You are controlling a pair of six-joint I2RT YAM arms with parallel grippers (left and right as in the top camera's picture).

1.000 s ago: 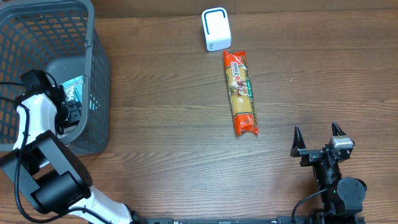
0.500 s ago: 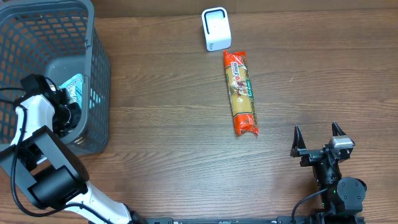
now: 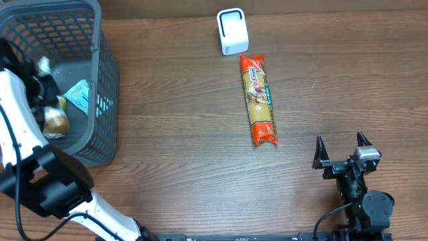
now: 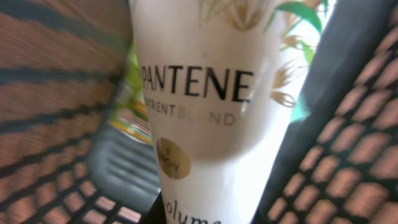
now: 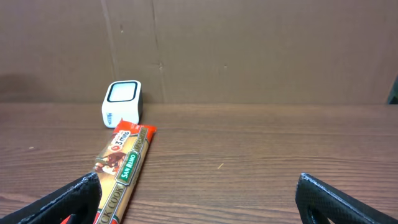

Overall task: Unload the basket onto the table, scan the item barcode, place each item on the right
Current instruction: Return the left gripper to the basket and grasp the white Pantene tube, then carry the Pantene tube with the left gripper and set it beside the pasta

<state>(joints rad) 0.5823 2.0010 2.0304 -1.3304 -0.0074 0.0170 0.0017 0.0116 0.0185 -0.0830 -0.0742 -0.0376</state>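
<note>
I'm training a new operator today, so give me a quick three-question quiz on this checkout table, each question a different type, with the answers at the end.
1. True or false: the pasta packet lies inside the grey basket.
2. Which brand is printed on the white bottle seen by the left wrist camera? A Dove, B Pantene, C Nivea.
3. Fill in: the right gripper has its jaws ____.

Key: 1 false, it lies on the table just below the scanner; 2 B; 3 open.
</note>
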